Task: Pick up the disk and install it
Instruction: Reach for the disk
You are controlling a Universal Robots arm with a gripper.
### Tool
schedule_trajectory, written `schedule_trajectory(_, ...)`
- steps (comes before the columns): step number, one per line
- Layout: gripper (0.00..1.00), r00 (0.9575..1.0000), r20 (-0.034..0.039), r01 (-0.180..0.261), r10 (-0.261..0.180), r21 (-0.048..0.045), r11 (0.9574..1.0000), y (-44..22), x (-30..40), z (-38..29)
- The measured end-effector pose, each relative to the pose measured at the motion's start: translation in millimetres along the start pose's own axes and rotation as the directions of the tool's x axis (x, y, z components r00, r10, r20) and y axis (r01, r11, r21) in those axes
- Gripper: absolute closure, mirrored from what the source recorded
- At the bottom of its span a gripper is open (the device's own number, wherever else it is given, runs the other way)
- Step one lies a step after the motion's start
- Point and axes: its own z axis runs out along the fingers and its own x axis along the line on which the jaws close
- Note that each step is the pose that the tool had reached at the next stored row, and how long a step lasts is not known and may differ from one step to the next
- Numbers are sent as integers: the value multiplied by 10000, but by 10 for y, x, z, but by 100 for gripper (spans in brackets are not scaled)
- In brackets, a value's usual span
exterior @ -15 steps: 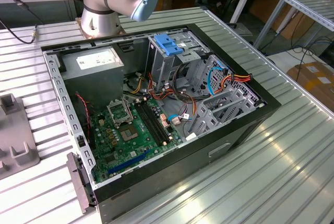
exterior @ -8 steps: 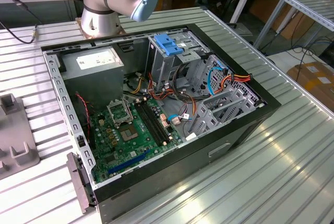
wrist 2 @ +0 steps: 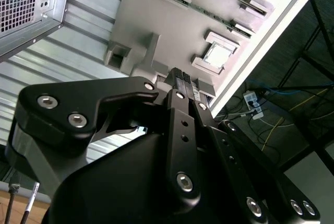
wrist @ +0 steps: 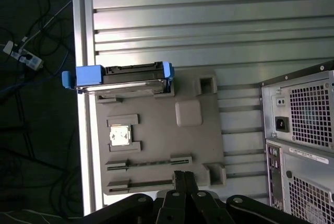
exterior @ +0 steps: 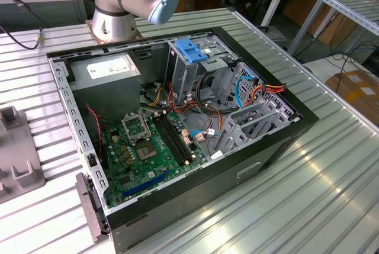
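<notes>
Fingers of the black metal gripper (wrist: 182, 176) are closed on nothing above the near edge of the flat grey plastic tray (wrist: 201, 145). Beyond, at its far end, sits the grey-metal, blue-railed disk (wrist: 122, 82); I judge this the approach step, needing the fingers spread before grasping.

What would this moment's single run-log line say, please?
pincer: shut, empty | disk: on grey fixture, not gripped | computer case: open
</notes>
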Motion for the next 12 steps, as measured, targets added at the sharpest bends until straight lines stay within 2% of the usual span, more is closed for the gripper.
schedule_trajectory(12, 90, 10000, 0, -1, 1, 2, 10000, -3, 43, 3)
